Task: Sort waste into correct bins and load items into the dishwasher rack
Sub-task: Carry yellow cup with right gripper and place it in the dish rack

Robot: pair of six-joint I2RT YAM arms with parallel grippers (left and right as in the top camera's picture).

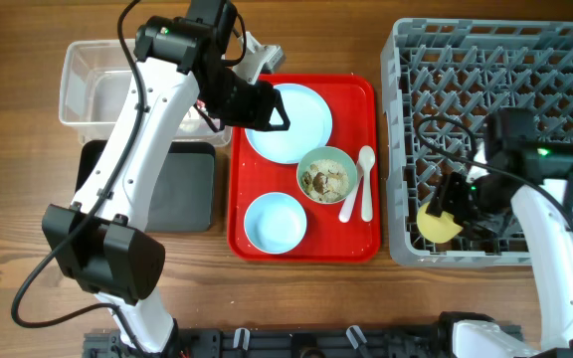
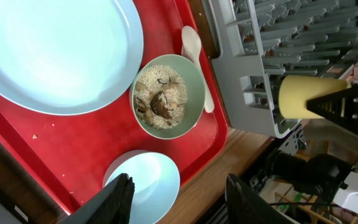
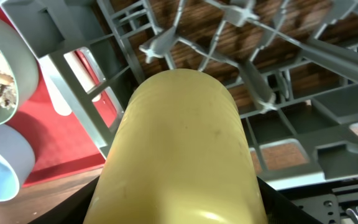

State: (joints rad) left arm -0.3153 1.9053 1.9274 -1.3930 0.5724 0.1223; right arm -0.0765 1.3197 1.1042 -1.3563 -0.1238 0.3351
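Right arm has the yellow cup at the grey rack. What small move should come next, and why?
Probably lower the small yellow cup slightly until it seats between the pegs of the grey plastic lattice rack. The right claw is shut on it, and it hangs over the rack's near-left corner, seemingly not yet resting there.

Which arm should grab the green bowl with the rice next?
Probably left: the left fingers are open, empty, above the red tray near the green bowl. The right fingers hold the yellow cup at the grey rack.
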